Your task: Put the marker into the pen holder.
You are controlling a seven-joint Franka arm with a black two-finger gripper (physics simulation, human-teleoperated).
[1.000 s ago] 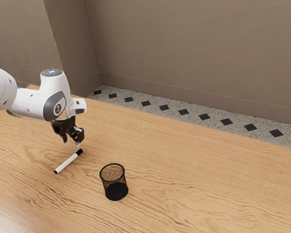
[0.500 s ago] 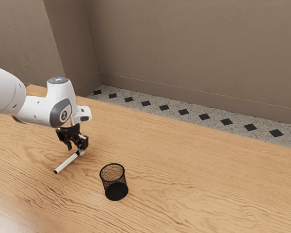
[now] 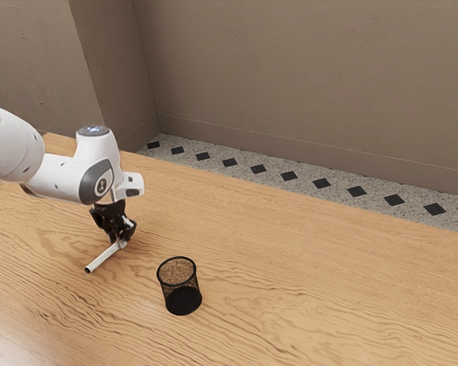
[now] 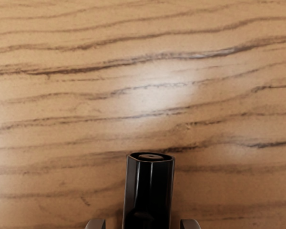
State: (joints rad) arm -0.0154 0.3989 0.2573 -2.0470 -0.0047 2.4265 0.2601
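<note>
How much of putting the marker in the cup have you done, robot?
Done: my tool is down at the marker, open around its black cap. Happening now: I seem to be getting ready to grab; gaps beside the cap show I'm not gripping it. Left: squeeze, lift, carry it over and drop it into the pen holder, standing apart on the table.

High exterior, close wrist (both facing tabletop)
</note>
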